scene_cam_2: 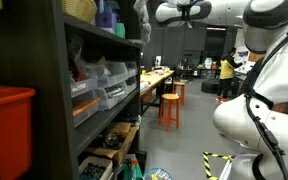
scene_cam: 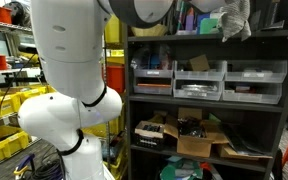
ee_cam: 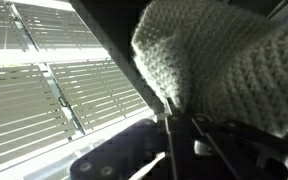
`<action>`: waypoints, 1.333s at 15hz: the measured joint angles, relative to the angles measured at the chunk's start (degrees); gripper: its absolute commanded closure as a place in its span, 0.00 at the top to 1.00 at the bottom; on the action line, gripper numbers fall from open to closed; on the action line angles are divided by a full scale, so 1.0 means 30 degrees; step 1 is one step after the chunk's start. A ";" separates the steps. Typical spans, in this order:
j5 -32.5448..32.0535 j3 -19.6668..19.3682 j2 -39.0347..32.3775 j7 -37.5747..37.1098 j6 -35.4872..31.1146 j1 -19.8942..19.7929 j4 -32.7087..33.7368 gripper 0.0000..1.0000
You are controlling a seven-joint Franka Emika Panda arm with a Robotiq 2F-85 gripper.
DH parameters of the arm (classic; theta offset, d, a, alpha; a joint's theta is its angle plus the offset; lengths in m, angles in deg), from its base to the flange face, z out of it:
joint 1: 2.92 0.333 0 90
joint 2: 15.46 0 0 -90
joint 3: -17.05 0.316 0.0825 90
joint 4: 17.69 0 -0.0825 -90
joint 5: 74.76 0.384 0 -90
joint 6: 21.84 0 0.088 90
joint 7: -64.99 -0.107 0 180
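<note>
Up high: the gripper (ee_cam: 179,105) has its fingers pinched together on a knitted cloth (ee_cam: 224,70), gripped by one edge so the rest bunches loose. In an exterior view the cloth (scene_cam: 236,20) hangs over the top board of the shelf (scene_cam: 206,36), toward its right end, by the front edge. Held that high, it clears the bins (scene_cam: 199,80) below.

The wrist view gives the grip and the knit up close against slatted blinds, but no shelf. In an exterior view the arm (scene_cam: 69,50) fills the left, hiding some of the yellow bins behind it. Side on, the shelf (scene_cam_2: 54,80) runs deep into the room, with an orange stool (scene_cam_2: 169,105) beyond; the grip itself can't be read there.
</note>
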 measured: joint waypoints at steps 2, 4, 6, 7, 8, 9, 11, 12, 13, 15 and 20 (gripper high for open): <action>0.0056 -0.0711 0.0973 -0.0705 -0.0001 0.0555 0.1061 0.01; 0.0395 -0.2244 0.2122 -0.1262 -0.0001 0.1760 0.2445 0.01; 0.0908 -0.4435 0.3319 -0.1796 -0.0001 0.3365 0.3671 0.01; 0.1163 -0.5689 0.3891 -0.2069 0.0000 0.4237 0.4094 0.01; 0.1825 -0.6727 0.4380 -0.1995 0.0000 0.4988 0.4261 0.01; 0.2580 -0.7683 0.4802 -0.1725 0.0012 0.5692 0.4237 0.01; 0.3427 -0.9281 0.5331 -0.1515 0.0002 0.6882 0.3687 0.01; 0.3713 -1.0006 0.5467 -0.1352 0.0002 0.7457 0.3334 0.01; 0.3879 -1.0699 0.5508 -0.1157 0.0012 0.8062 0.3003 0.01; 0.3992 -1.1998 0.5493 -0.0766 0.0000 0.9172 0.2353 0.01; 0.4680 -1.5134 0.5481 0.0292 -0.0001 1.2131 0.1724 0.01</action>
